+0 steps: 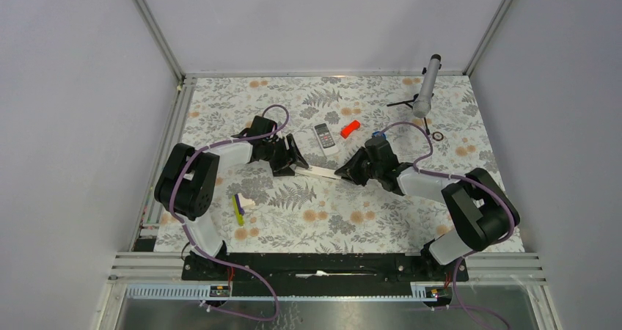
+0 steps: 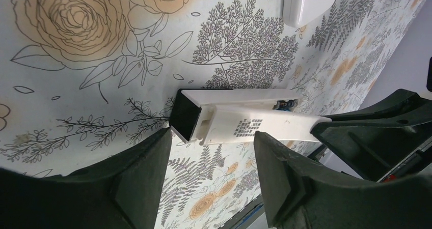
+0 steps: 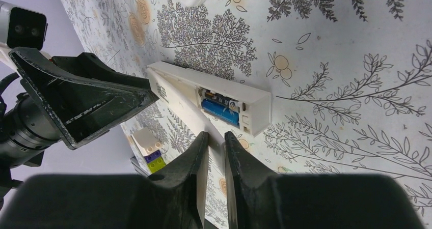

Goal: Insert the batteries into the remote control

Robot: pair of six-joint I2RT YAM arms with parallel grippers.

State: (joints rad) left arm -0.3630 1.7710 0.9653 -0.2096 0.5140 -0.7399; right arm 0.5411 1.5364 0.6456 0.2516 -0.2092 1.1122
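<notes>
Near edge: both arm bases, then some toy bricks (image 1: 239, 207) on the floral counter (image 1: 381, 220) by the left arm, well apart from the work. Mid-counter the two arms meet nose to nose over a long white bar (image 1: 317, 171) lying flat. Left gripper (image 2: 212, 137): jaws open, one either side of the bar's dark square end, gap wider than the bar; can't tell if either finger touches it. Right gripper (image 3: 216, 136) comes in from the other end: jaws nearly together, pinching the end of a thin white lid (image 2: 285, 124). The lid lies slanted along the top of the bar, with its other end down near the left jaws. The bay in the bar is uncovered at the right-arm end, and the batteries (image 3: 219, 107) sit inside it side by side. The blue one is nearer the right wrist camera, a darker one behind it; can't read the darker one's colours. Beyond the bar, near but not touching: grey remote (image 1: 324, 136), buttons up. Just right of it is an orange-red cylinder (image 1: 350, 129), then a blue cap (image 1: 378, 133) half hidden behind the right arm. Further right, a small black ring (image 1: 438, 136). Far back, a grey tube on a small black tripod (image 1: 425, 92).
</notes>
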